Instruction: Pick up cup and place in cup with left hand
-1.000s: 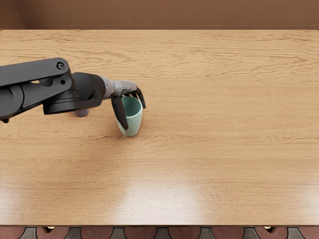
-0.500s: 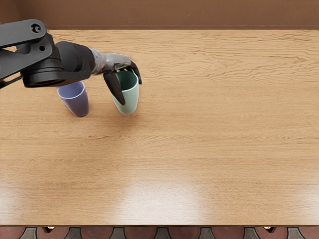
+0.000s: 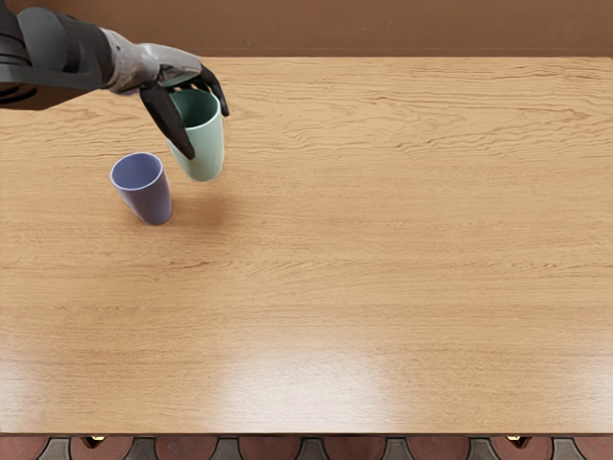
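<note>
My left hand (image 3: 203,126) reaches in from the upper left of the head view, its dark fingers closed around a pale green cup (image 3: 204,151). The green cup is held upright with a slight tilt, mouth up, and its shadow on the wood shows it raised off the table. Lower and to the left, a purple-blue cup (image 3: 148,199) stands mouth up on the table, with a gap between it and the green one. My right hand does not show.
The wooden table (image 3: 383,259) fills most of the picture. Behind its far edge rises a brown wall (image 3: 364,27), and a patterned floor shows below the near edge.
The left hand has carried the green cup upward in the picture and to the left, and the cup now hangs higher. The purple-blue cup, earlier mostly hidden by the arm, is fully visible.
</note>
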